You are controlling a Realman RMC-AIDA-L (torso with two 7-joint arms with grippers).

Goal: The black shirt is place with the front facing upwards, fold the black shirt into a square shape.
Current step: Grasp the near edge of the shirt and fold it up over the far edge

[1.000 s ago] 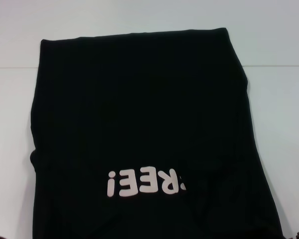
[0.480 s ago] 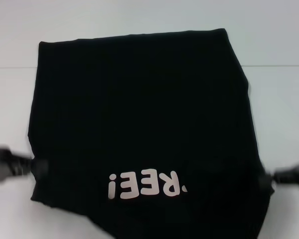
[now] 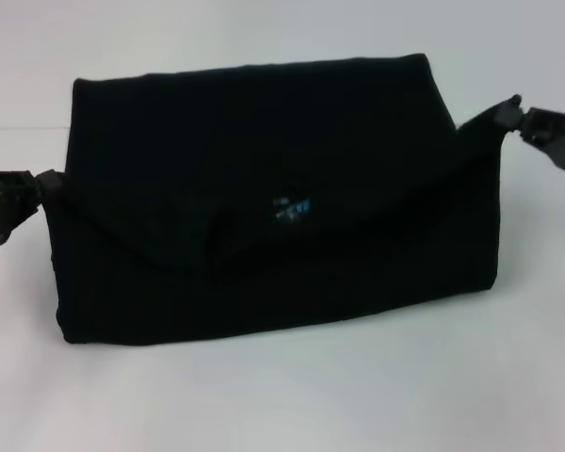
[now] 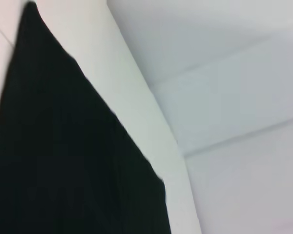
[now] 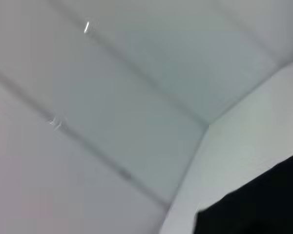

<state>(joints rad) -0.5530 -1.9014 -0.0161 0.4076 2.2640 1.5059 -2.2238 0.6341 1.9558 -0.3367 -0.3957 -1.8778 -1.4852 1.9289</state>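
My left gripper (image 3: 49, 185) and my right gripper (image 3: 510, 106) are both matte black, blocky and angular, with ridged, jointed casings

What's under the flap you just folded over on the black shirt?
The near part of the black shirt lies doubled over itself, held by the left gripper and right gripper. Only the blue neck label shows on top; the lettering is covered.

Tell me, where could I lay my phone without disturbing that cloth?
Bare table lies in front of the black shirt, and more behind its far edge. The sides are crowded: the left gripper and right gripper each pinch a corner.
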